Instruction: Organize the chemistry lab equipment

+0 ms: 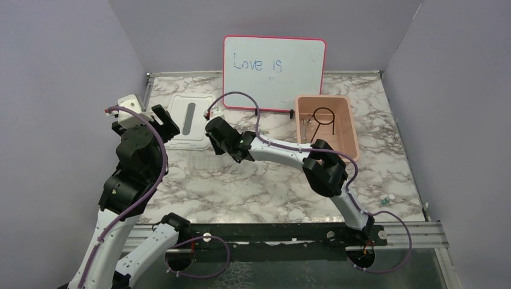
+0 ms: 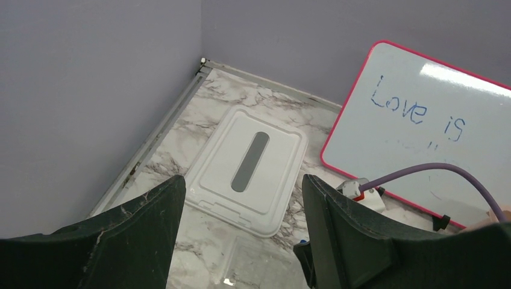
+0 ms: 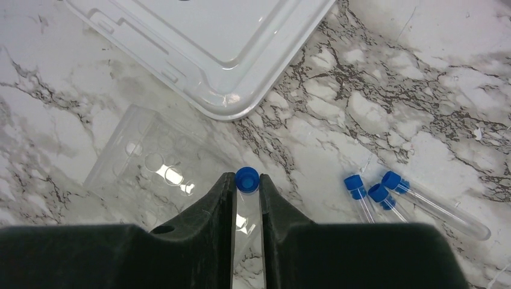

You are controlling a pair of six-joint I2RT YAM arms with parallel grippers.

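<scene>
right gripper [image 3: 246,185] pinching blue-capped tube [image 3: 247,178] just under its cap | light, slick, likely brittle — grip gently | left gripper [image 2: 241,183] spread, empty

A white lid [image 1: 189,119] lies flat near the whiteboard [image 1: 274,72].

From above, the right hand [image 1: 211,135] covers the blue-capped tubes [image 3: 378,194]; thin items [image 1: 309,127] beside the wire ring [image 1: 331,123] in the pink tub [image 1: 352,131] are too small to tell.
</scene>
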